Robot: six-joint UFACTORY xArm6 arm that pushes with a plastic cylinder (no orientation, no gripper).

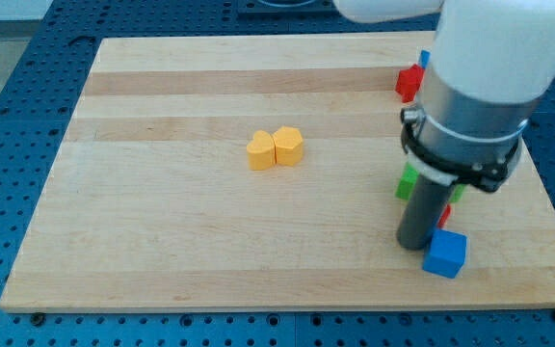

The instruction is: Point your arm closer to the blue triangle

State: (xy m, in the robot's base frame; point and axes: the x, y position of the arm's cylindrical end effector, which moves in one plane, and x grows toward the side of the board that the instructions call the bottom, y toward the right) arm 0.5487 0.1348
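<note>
My tip (413, 245) rests on the board at the view's lower right, touching the left side of a blue cube (445, 253). A small blue piece (424, 59), perhaps the blue triangle, peeks out from behind the arm near the view's top right, next to a red block (409, 83); its shape is mostly hidden. It lies far above my tip in the view. The arm's white and grey body (470, 106) covers much of the right side.
Two yellow blocks (276, 147) sit touching each other near the board's middle. A green block (408, 181) lies just left of the rod, with another green bit (459, 194) and a red bit (443, 215) on its right. The wooden board's right edge (547, 202) is close.
</note>
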